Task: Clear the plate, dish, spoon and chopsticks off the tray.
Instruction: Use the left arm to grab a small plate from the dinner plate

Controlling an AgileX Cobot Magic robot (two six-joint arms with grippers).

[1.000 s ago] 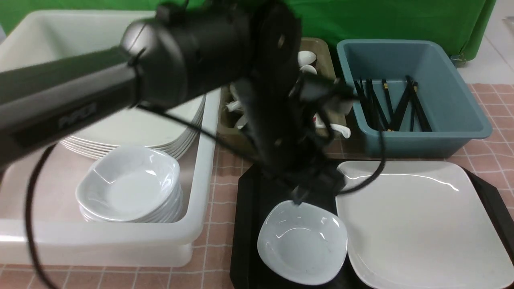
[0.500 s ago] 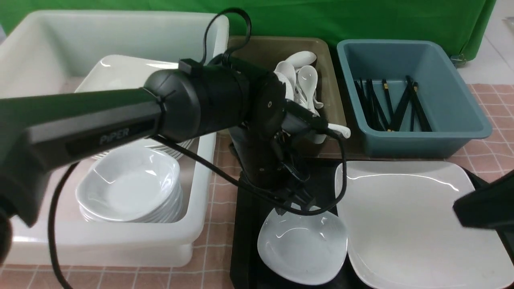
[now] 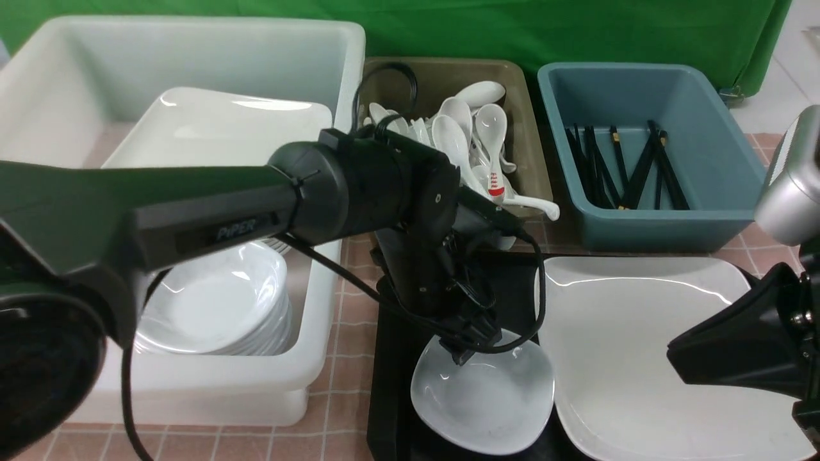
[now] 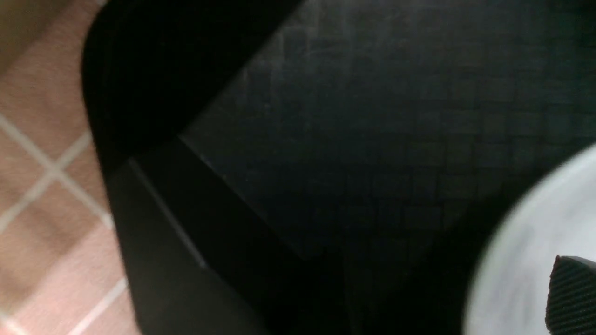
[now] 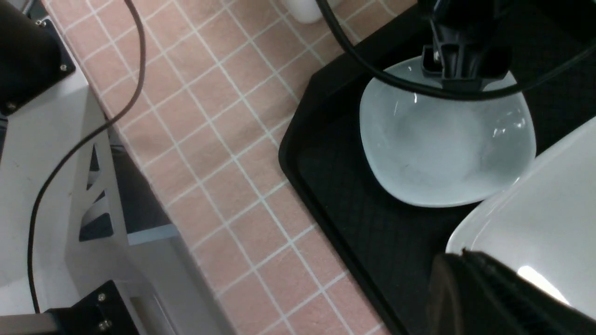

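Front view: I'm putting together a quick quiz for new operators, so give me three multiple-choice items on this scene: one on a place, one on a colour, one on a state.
1. Where do the chopsticks lie?
A. in a drawer
B. in the blue-grey bin
C. on the floor

2. What colour is the spoon bin?
A. olive
B. red
C. purple

3. How does the dish sit on the tray?
A. upside down
B. full of food
C. upright and empty

Answers:
1 B, the black sticks lean inside that bin.
2 A, its walls show olive around the white spoons.
3 C, its bare hollow faces up.
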